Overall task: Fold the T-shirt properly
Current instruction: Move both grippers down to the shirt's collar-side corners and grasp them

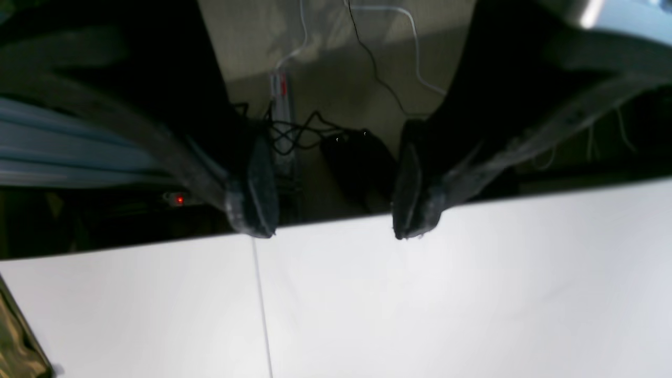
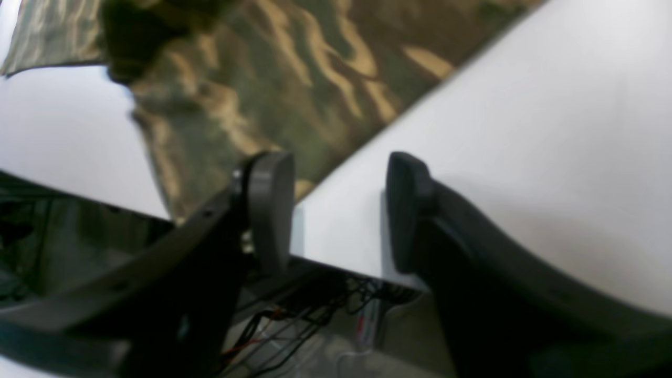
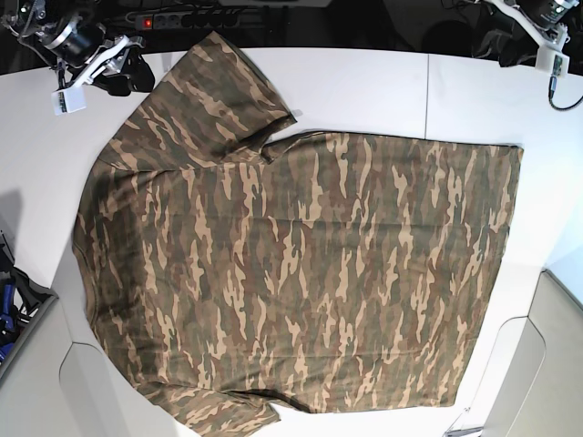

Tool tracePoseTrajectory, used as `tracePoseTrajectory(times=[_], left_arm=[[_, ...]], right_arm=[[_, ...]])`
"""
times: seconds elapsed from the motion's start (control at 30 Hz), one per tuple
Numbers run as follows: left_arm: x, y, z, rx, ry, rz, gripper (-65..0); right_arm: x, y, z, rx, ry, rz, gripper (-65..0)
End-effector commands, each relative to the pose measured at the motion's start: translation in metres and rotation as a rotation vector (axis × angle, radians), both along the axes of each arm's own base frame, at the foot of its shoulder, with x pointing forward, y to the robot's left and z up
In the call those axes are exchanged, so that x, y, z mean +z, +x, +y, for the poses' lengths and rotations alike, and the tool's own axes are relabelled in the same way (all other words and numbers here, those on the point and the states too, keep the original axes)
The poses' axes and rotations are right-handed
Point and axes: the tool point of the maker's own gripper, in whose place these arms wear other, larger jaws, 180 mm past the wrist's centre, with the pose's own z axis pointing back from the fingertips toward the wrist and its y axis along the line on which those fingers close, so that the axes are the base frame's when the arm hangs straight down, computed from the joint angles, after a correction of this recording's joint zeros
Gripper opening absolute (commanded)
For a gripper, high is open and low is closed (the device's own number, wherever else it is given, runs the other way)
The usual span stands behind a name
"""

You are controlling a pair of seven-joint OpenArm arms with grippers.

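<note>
White table, seemingly seamed, with the T-shirt spread flat on it

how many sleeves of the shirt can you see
2. One sleeve lies spread at the top of the T-shirt in the base view; the other sleeve lies at the bottom edge, partly cut off by the frame.

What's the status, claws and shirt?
Left claw open, empty, over table edge. Right claw open, empty, beside shirt. Shirt spread flat, unfolded. Nothing in the way.
</note>
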Motion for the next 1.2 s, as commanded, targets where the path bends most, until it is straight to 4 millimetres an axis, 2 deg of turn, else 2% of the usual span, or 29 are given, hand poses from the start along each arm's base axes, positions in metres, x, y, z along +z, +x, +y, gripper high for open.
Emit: tracePoseTrajectory(times=[0.0, 0.23, 0.37, 0.47, 0.57, 0.6, 0.67, 0.73, 0.77, 0.97, 1.17], left_arm=[[0.01, 0.009, 0.0, -0.024, 0.004, -0.038, -26.9], [0.021, 0.034, 0.009, -0.076, 0.049, -0.088, -26.9], [0.026, 0.046, 0.017, -0.082, 0.076, -0.108, -26.9], [0.028, 0.054, 0.025, -0.073, 0.091, -0.118, -26.8], [0.023, 0.063, 0.038, -0.046, 0.092, -0.123, -20.2], [0.021, 0.066, 0.044, -0.034, 0.093, -0.124, -18.7], [0.017, 0.074, 0.058, 0.004, 0.099, -0.126, -18.3], [0.014, 0.084, 0.074, 0.044, 0.104, -0.136, -18.3], [0.014, 0.089, 0.082, 0.059, 0.104, -0.142, -18.3], [0.01, 0.119, 0.121, 0.166, 0.071, -0.183, -18.3], [-0.004, 0.132, 0.145, 0.275, 0.009, -0.191, -18.4]], right_arm=[[0.003, 0.005, 0.002, 0.001, 0.013, -0.022, -36.3], [-0.01, -0.002, 0.039, 0.009, 0.111, 0.011, -36.3], [-0.009, 0.007, 0.062, 0.016, 0.153, -0.007, -36.3], [-0.008, 0.015, 0.071, 0.007, 0.162, -0.026, -36.4], [-0.006, 0.022, 0.074, 0.002, 0.163, -0.044, -37.3], [-0.006, 0.022, 0.074, 0.001, 0.164, -0.046, -40.1], [-0.005, 0.023, 0.074, -0.001, 0.164, -0.049, -50.1], [-0.007, 0.022, 0.073, 0.003, 0.155, -0.047, -62.7], [-0.007, 0.022, 0.072, 0.006, 0.147, -0.045, -65.0], [-0.008, 0.021, 0.072, 0.008, 0.142, -0.044, -65.0], [-0.008, 0.021, 0.074, 0.005, 0.147, -0.044, -65.0]])
